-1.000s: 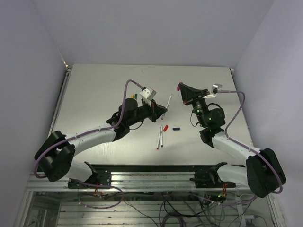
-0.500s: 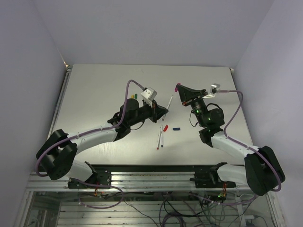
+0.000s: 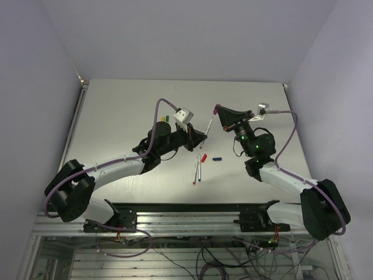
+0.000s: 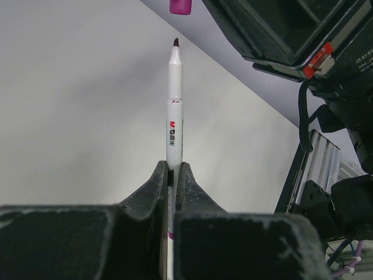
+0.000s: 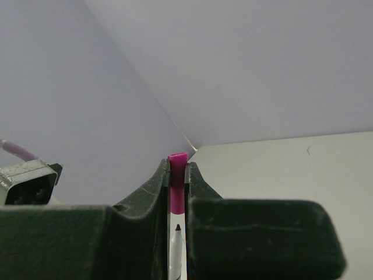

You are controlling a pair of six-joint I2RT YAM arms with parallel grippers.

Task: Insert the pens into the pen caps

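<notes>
We see our left gripper (image 4: 171, 170) clamped on the lower barrel of the purple-tipped pen (image 4: 174, 111), which juts out sideways from the fingertips. Its long axis runs across the fingers, and its tip is aimed at the purple cap (image 4: 179, 6) just ahead, not touching. Our right gripper (image 5: 176, 170) pinches that cap tight, raised above the table (image 3: 116, 111).

Even, diffuse light from above, pale tabletop (image 3: 116, 111) evenly bright, shadows faint and soft-edged, overhead view sharp throughout, wrist views with dark foreground fingers (image 4: 148, 192) underexposed and slightly soft.
</notes>
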